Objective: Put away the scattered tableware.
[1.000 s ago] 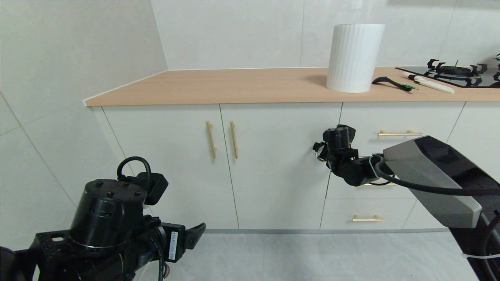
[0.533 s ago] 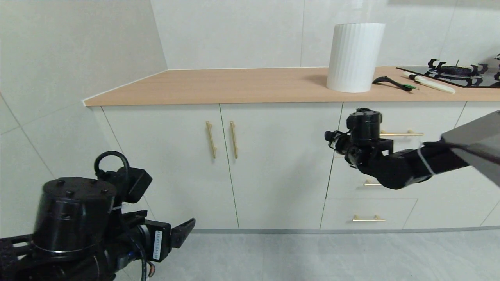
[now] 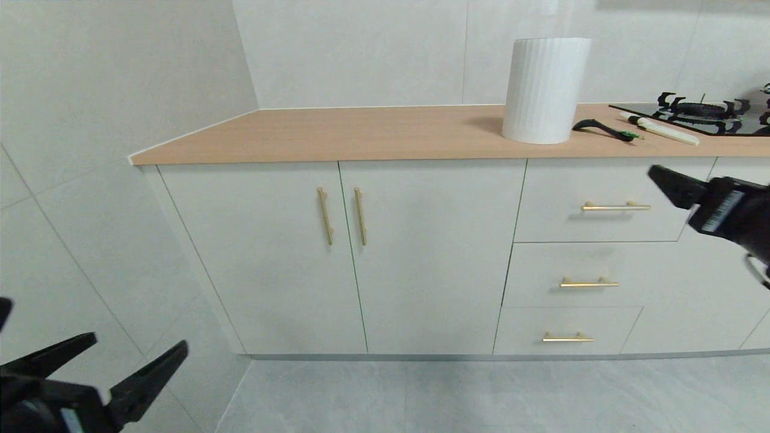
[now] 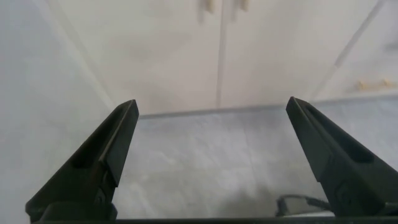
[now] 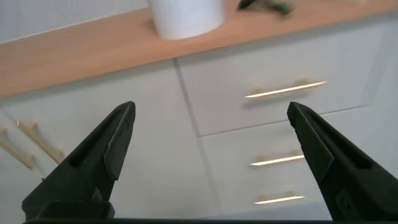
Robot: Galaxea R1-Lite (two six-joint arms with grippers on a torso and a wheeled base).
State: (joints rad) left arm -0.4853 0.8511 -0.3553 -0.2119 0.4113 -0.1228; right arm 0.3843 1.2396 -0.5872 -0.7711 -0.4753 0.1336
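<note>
On the wooden countertop [image 3: 361, 132] stands a tall white ribbed container [image 3: 546, 90]. To its right lie a black curved utensil [image 3: 601, 127] and a white-handled knife [image 3: 662, 129]. My right gripper [image 5: 210, 109] is open and empty, held in front of the top drawer, below the counter's edge. One of its fingers [image 3: 674, 185] shows at the right side of the head view. In the right wrist view the container [image 5: 186, 15] and the dark utensil [image 5: 267, 5] are farther off. My left gripper [image 3: 140, 340] is open and empty, low at the left above the floor [image 4: 211, 168].
A black gas hob [image 3: 704, 111] sits at the counter's far right. Below are two cabinet doors with gold handles [image 3: 343, 215] and three drawers with gold handles [image 3: 615, 207]. A tiled wall closes the left side. The grey floor in front is bare.
The right arm has swung from in front of the cabinet doors to the right, now facing the drawers. The left arm has risen and pulled back to the lower left corner.
</note>
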